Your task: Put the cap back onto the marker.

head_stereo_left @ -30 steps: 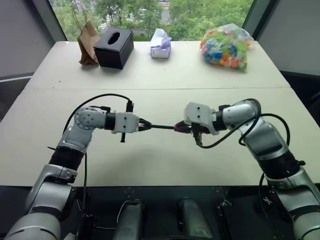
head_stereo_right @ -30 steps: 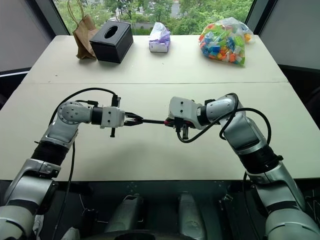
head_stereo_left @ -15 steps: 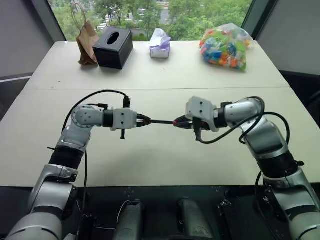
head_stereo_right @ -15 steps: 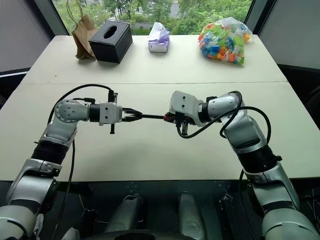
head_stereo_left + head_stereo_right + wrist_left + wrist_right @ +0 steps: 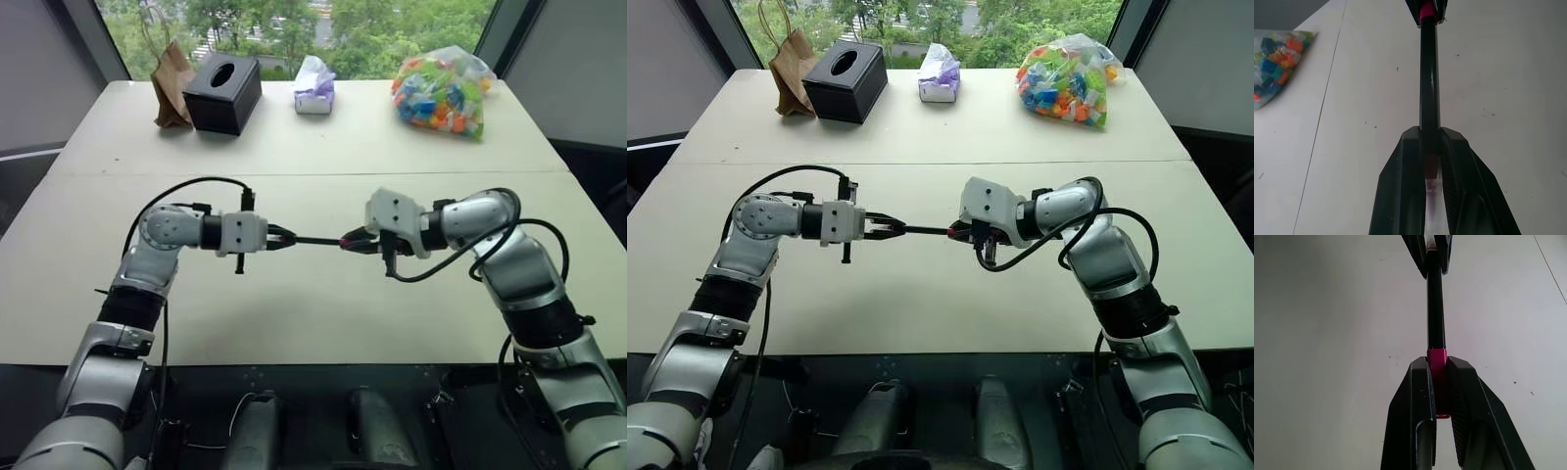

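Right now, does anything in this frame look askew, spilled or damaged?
Nothing stands out. The marker spans level between the left tool and the right tool, which is shut on the cap at the marker's end. The bag, box and other items stand tidy on the table.

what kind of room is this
Probably an office or meeting room: long pale tables pushed together by a big window with trees outside, a black tissue box on top.
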Controlling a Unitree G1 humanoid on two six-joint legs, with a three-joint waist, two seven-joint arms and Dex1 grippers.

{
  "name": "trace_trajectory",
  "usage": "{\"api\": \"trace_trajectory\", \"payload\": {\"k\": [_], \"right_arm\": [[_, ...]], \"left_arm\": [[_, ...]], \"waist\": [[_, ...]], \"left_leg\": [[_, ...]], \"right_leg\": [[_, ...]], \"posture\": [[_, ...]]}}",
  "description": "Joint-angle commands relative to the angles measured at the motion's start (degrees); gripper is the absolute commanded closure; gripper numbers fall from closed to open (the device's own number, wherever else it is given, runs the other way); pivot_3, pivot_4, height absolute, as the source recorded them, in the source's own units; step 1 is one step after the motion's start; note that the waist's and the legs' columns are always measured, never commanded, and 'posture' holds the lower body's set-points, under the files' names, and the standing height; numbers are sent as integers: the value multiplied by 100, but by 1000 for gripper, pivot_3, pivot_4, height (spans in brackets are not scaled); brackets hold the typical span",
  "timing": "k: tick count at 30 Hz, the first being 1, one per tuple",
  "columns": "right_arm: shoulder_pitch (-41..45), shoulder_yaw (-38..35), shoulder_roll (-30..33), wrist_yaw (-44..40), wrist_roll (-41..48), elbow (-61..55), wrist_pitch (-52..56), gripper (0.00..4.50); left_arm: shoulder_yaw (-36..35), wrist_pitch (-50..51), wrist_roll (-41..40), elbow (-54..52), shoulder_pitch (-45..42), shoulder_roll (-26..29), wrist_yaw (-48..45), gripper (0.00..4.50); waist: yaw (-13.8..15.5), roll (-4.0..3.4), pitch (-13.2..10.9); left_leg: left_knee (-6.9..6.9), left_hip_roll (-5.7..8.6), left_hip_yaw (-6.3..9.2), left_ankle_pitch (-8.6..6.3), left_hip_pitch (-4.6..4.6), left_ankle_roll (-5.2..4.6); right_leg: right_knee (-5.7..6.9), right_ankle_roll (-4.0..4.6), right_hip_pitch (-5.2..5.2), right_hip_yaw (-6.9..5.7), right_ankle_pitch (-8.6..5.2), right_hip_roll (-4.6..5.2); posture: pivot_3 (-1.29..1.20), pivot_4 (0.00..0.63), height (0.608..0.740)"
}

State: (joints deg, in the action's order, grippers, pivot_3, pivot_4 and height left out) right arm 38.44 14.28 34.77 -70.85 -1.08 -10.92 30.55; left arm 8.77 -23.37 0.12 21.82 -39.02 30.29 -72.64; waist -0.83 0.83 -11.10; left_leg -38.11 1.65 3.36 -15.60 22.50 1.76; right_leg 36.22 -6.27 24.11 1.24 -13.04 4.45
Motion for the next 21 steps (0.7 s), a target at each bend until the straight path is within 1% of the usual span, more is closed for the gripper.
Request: {"api": "trace_trajectory", "payload": {"k": [1,5,7,12,21], "right_arm": [[105,697,-269,-323,248,-299,-346,4451],[129,749,-239,-363,129,-250,-412,4451],[156,706,-351,-292,127,-208,-468,4451],[228,575,-597,-197,294,-244,-295,4451],[230,409,-768,-318,555,-331,-86,4451]], "left_arm": [[176,-209,-352,-400,-432,-439,133,4500],[220,-249,-316,-374,-487,-457,176,4500],[198,-242,-347,-391,-514,-520,243,4500],[152,-203,-414,-441,-529,-617,319,4500],[12,4,-569,-497,-633,-872,323,4500]], "waist": [[0,0,0],[0,0,0],[0,0,0],[-1,0,0],[3,0,0]], "left_leg": [[0,0,0,0,0,0],[0,0,0,0,0,0],[0,0,0,0,0,0],[0,0,0,0,0,0],[0,1,0,0,1,0]], "right_leg": [[0,0,0,0,0,0],[0,0,0,0,0,0],[0,0,0,0,0,0],[0,0,1,0,0,0],[0,0,0,0,0,0]], "posture": [[0,150,740],[0,150,740],[0,150,740],[0,150,740],[0,150,740]]}}
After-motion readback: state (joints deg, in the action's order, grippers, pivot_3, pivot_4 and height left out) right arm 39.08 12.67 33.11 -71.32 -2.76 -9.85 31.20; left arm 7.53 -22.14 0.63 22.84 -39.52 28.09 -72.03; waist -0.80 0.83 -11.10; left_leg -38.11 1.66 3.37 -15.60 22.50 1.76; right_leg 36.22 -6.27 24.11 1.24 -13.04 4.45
